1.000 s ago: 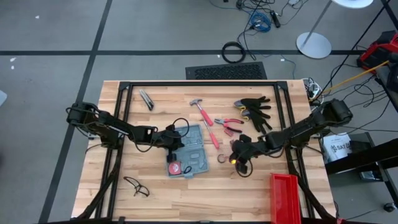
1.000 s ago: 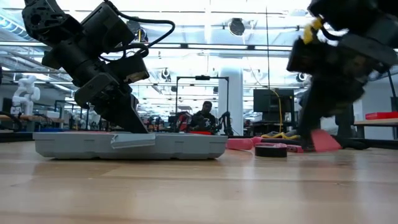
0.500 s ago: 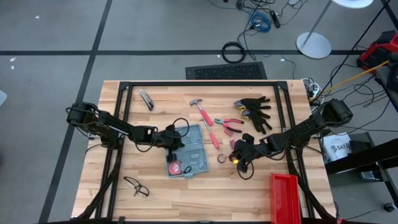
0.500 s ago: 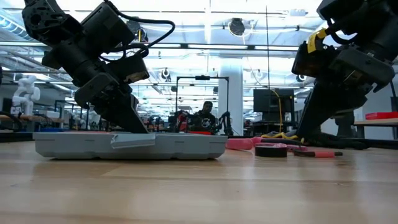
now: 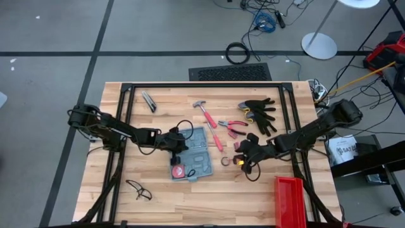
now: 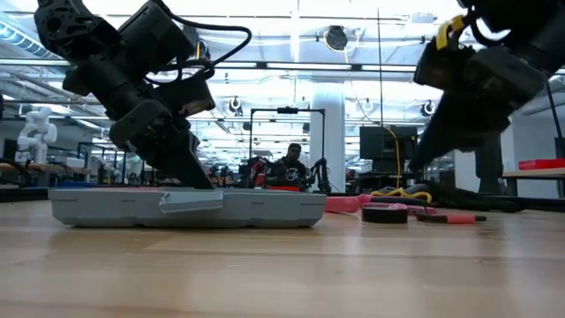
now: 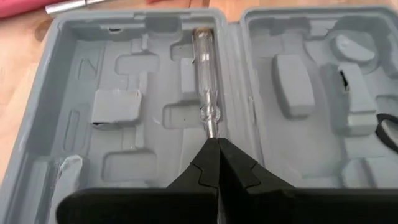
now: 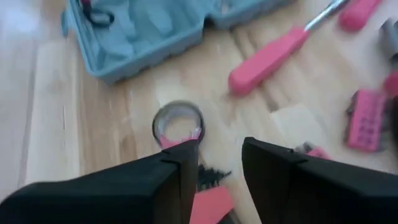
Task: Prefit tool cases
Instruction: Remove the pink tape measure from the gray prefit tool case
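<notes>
The open blue-grey tool case [image 5: 193, 157] lies flat on the wooden table, its grey moulded tray [image 7: 130, 118] facing up. A clear-handled screwdriver [image 7: 204, 74] rests in a slot beside the hinge. My left gripper [image 7: 217, 144] is shut at its shaft end, over the case's left part [image 5: 181, 144]. My right gripper [image 8: 217, 155] hovers open to the right of the case [image 5: 239, 157], above a tape roll [image 8: 178, 121] and a small pink tool [image 6: 450, 217] that lies flat on the table. My left gripper has the free end of the screwdriver's metal shaft [image 7: 211, 127] between its shut fingertips. The fingers slant down from the table's left, roughly in line with the shaft. The screwdriver lies along its slot in the tray, handle pointing away from the fingers.
A pink-handled screwdriver [image 8: 273, 56], a hammer [image 5: 204, 113], pliers [image 5: 234, 126] and black gloves [image 5: 259, 114] lie right of and beyond the case. A red bin [image 5: 290, 201] stands at the near right, glasses [image 5: 139, 190] near left, a knife [image 5: 149, 101] far left.
My right gripper has let go of the small pink tool and risen a little. The tool stood tilted under the fingers a second ago and now lies flat on the table beside the tape roll.
</notes>
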### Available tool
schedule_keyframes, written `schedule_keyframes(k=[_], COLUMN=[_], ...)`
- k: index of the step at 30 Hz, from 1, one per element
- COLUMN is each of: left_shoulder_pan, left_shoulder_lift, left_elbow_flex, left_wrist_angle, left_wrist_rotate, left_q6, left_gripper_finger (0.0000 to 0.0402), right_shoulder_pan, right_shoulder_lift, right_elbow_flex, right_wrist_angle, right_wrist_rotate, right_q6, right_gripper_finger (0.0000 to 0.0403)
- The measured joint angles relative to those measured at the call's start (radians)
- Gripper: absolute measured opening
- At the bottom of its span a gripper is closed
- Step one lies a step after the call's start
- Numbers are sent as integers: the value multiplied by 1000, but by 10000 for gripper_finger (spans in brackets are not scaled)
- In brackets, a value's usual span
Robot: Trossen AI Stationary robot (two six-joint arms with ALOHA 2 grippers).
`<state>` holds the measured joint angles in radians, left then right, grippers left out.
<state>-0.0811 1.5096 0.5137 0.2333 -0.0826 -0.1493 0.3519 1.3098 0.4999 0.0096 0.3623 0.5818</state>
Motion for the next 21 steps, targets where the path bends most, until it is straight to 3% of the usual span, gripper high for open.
schedule_keyframes(k=[6,12,18,21], left_shoulder_pan=[0,0,0,0], left_shoulder_lift=[-25,-97,-264,-364], left_elbow_flex=[1,2,3,4], left_wrist_angle=[8,6,-78,-184], left_wrist_rotate=[0,-1,-27,-95], left_q6=[-1,5,45,53], left_gripper_finger=[0,0,0,0], right_shoulder_pan=[-10,-41,-73,-92], right_shoulder_lift=[-10,49,234,365], right_elbow_flex=[15,139,355,467], right_wrist_angle=[143,151,197,288], right_wrist_rotate=[58,58,45,-46], right_q6=[-87,-216,-438,-548], right_gripper_finger=[112,112,112,112])
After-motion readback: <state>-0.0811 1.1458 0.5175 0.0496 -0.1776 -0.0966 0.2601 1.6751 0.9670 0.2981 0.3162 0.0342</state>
